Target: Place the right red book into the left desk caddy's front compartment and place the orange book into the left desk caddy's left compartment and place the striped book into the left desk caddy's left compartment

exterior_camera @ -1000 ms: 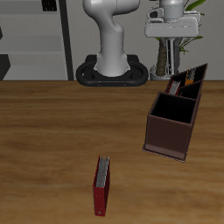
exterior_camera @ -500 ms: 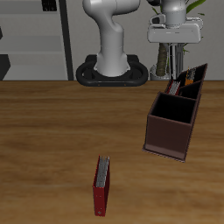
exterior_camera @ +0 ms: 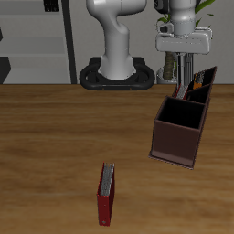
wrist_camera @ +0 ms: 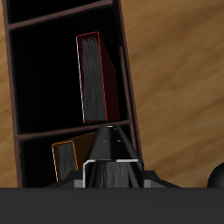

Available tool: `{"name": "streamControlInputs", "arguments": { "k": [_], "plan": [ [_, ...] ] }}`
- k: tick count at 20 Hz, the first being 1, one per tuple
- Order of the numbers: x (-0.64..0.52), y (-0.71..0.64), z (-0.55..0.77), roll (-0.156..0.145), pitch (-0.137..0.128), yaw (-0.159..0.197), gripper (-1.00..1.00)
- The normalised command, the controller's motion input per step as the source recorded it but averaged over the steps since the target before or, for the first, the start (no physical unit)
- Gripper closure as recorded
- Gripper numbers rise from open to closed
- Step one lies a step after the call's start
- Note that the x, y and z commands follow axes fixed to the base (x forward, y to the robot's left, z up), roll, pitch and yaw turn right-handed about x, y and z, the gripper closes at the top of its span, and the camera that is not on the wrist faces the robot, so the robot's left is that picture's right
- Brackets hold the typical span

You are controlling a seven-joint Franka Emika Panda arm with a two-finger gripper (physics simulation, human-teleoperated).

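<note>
- The gripper is seen at the upper right of the exterior view, lower above the left desk caddy than 1 second ago; whether its fingers are parted cannot be told, and the striped book is seen held.
- In the wrist view, the right red book is seen standing in 1 compartment, and the orange book in the adjoining one.
- The striped book is seen in the gripper.
- The lowering is judged to be for a placement, so the task is likely near its end.
- A longer, darker red book is left on the table.
</note>
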Motion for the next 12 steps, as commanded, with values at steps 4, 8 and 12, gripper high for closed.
{"name": "streamControlInputs", "arguments": {
  "k": [4,8,12],
  "plan": [
    [-0.01,0.01,-0.14,-0.005,0.013,-0.019,1.00],
    [-0.23,0.08,-0.16,0.051,0.022,-0.011,1.00],
    [-0.04,-0.05,-0.14,-0.008,0.033,0.018,1.00]
  ]
}}
